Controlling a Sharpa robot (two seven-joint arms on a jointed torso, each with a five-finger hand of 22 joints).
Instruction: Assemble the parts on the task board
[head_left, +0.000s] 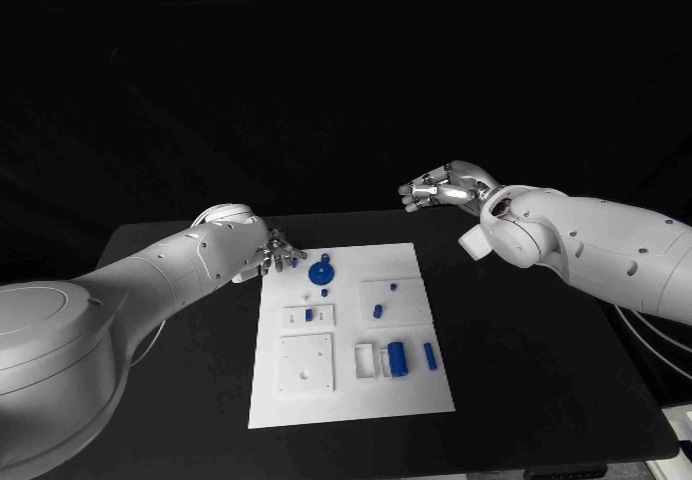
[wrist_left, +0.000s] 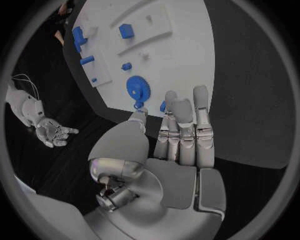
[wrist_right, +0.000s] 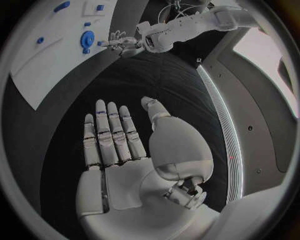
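The white task board (head_left: 351, 402) lies in the middle of the black table. A round blue part (head_left: 323, 270) sits near its far left corner, and my left hand (head_left: 278, 253) hovers right beside it at the board's far left edge. In the left wrist view that hand (wrist_left: 178, 145) has straight fingers, with the blue disc (wrist_left: 137, 88) just past them. Small blue bits (wrist_left: 139, 105) lie at the fingertips, and bare board shows between thumb and fingers. My right hand (head_left: 444, 187) is raised beyond the board's far right corner, palm (wrist_right: 119, 150) flat and holding nothing.
Two blue pieces (head_left: 397, 358) lie at the board's near right. Smaller blue pegs (head_left: 378, 311) and a white square block (head_left: 307, 362) sit mid-board. Black table (head_left: 534, 380) surrounds the board on all sides.
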